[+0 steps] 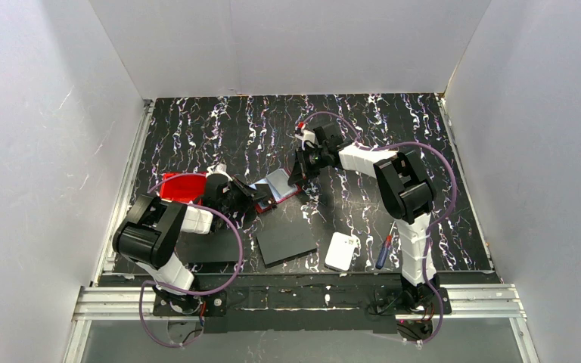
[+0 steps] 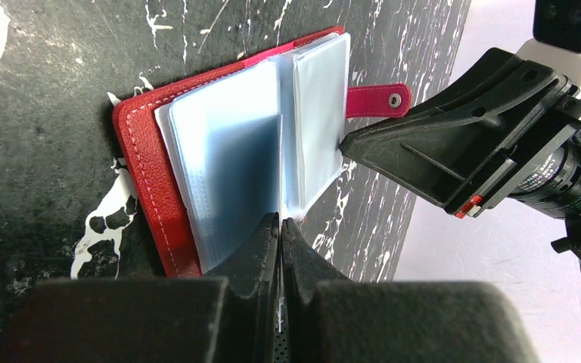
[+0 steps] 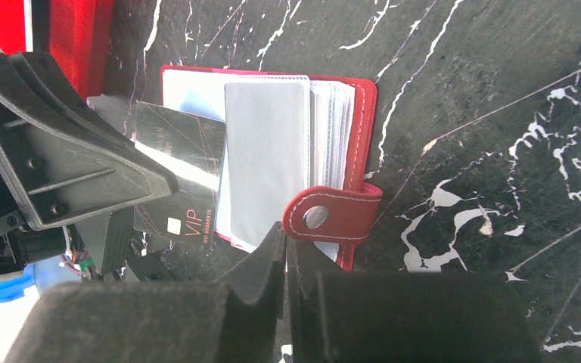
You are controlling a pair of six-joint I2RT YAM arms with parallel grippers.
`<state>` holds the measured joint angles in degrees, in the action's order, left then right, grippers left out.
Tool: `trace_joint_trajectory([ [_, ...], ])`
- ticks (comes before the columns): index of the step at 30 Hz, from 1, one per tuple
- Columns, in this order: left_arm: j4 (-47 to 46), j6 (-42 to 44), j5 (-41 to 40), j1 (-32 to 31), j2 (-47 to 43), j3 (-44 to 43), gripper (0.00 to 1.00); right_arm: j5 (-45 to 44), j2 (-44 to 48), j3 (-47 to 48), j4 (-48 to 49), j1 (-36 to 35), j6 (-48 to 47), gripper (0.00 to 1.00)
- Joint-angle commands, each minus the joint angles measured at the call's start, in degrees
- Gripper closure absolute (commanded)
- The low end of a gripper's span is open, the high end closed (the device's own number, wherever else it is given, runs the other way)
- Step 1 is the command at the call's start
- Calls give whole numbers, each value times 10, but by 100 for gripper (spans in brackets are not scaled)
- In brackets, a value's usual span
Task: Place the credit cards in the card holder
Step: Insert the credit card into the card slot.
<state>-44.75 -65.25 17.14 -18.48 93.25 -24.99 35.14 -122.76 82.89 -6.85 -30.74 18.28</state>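
Observation:
The card holder (image 1: 280, 187) lies open on the black marbled table, red cover (image 2: 147, 166) down and clear sleeves fanned up. Its snap strap (image 3: 333, 215) points toward my right gripper. My left gripper (image 2: 281, 221) is shut on the edge of a credit card (image 3: 178, 174). That card is dark with "VIP" print on the side the right wrist view shows, and all of it is still outside the sleeves. From the opposite side, my right gripper (image 3: 285, 236) is shut on the edge of a pale sleeve page (image 3: 265, 159).
A bright red bin (image 1: 178, 185) stands just behind the left arm. Two black flat sheets (image 1: 286, 240) (image 1: 208, 246) lie near the front. A white rounded pad (image 1: 342, 251) and a blue-handled tool (image 1: 382, 251) lie by the right arm's base. White walls enclose the table.

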Motion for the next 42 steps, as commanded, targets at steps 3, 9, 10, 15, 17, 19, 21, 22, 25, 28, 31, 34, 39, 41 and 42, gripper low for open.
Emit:
trace_joint_trajectory([
  [3,-17,-3,10,4,-24,4,100,-9,-16,-1,7,1,-2,90],
  [9,-42,-17,25,3,-24,10,100,-8,-16,1,7,-1,-3,90],
  [10,-44,-18,28,3,-22,11,100,-8,-16,1,7,-2,-2,90],
  [15,-55,-27,36,3,-7,13,100,-8,-17,2,6,-4,-3,90],
  [17,-57,-29,35,3,-4,13,100,-9,-16,2,5,-4,-3,91],
  [19,-57,-32,32,3,-3,15,100,-9,-16,2,4,-4,-3,91],
  [21,-57,-39,30,3,1,19,100,-9,-17,2,4,-4,-3,91],
  [22,-57,-41,29,3,2,20,100,-9,-17,2,4,-5,-3,91],
  [25,-55,-48,25,4,2,24,100,-10,-18,2,3,-5,-3,91],
  [28,-41,-53,16,3,-5,29,100,-10,-19,3,3,-5,-3,91],
  [31,-37,-50,21,3,-1,26,100,-9,-20,3,3,-5,-3,91],
  [34,-40,-48,25,3,4,20,100,-9,-20,3,3,-5,-3,91],
  [39,-43,-46,28,3,4,14,100,-9,-20,3,3,-5,-3,91],
  [41,-44,-47,32,3,8,11,100,-7,-20,3,3,-5,-3,91],
  [42,-46,-47,33,3,11,10,100,-7,-20,3,3,-5,-3,91],
])
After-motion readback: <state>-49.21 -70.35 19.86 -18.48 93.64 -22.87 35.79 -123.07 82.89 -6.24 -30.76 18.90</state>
